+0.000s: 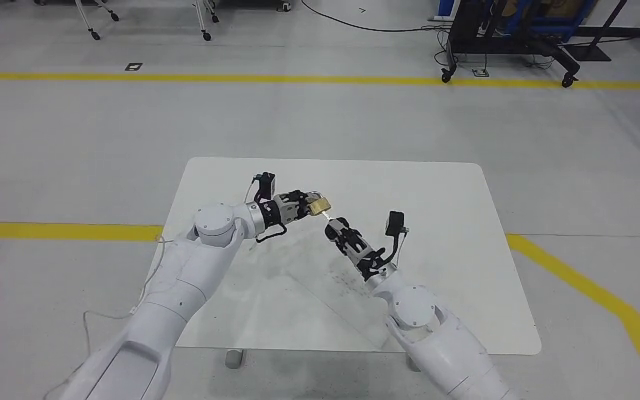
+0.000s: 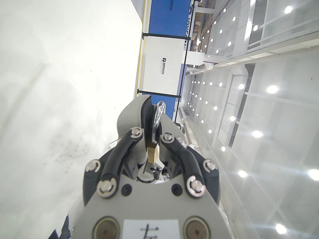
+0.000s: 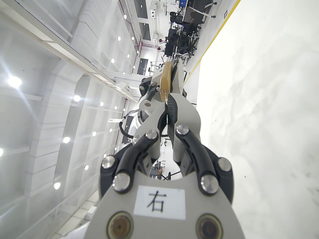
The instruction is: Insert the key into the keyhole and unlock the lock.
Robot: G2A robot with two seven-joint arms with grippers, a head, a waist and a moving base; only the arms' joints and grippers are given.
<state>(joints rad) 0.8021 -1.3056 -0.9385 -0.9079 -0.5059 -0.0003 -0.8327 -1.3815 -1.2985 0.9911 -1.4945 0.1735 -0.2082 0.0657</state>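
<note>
The left jaws are clamped on a small, blocky brass padlock (image 2: 153,154), with its silvery shackle (image 2: 158,111) between dark ribbed pads (image 2: 147,115). The right jaws are pressed together on the key (image 3: 166,102), a thin sliver mostly hidden, its tip at the padlock's end face; whether it has entered is unclear. Both arms angle inward, meeting above the white, scuffed surface (image 1: 440,200).
</note>
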